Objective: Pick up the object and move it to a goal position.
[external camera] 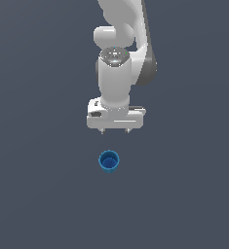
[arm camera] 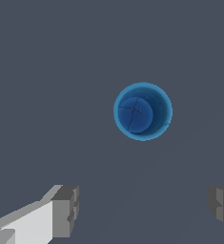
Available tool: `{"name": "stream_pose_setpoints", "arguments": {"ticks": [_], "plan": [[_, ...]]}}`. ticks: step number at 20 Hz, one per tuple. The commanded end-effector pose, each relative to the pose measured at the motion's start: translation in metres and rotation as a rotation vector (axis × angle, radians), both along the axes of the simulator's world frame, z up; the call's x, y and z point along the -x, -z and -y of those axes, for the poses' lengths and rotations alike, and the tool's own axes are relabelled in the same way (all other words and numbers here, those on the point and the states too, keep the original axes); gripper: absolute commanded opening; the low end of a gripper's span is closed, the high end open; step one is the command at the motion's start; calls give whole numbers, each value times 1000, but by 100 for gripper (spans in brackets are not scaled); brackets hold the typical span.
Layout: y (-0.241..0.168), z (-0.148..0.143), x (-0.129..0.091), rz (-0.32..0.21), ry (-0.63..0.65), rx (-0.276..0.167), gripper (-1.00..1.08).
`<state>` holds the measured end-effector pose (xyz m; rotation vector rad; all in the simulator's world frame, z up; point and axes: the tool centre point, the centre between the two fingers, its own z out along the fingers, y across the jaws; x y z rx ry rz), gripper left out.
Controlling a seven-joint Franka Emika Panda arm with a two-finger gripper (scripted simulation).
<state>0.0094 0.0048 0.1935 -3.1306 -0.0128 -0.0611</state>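
Approach step: gripper [external camera: 115,131], jaws spread and empty, above blue cup [external camera: 109,161] at its 6 o'clock; next, centre and descend.

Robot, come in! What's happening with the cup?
Gripper open, empty, above the floor. Blue cup upright, untouched, not between the fingers. Nothing in the way.

the small bright blue round cup [external camera: 109,161] stands upright, below and apart from the white robot gripper [external camera: 115,130] in the exterior view.
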Motion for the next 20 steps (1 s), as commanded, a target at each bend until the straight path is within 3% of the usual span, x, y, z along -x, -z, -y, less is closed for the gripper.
{"name": "stream_pose_setpoints", "arguments": {"ticks": [1, 11, 20], "plan": [[0, 0, 0, 0, 0, 0, 28], [-23, -3, -7, 37, -47, 32, 28], [-108, 2, -24, 186, -131, 116, 28]]}}
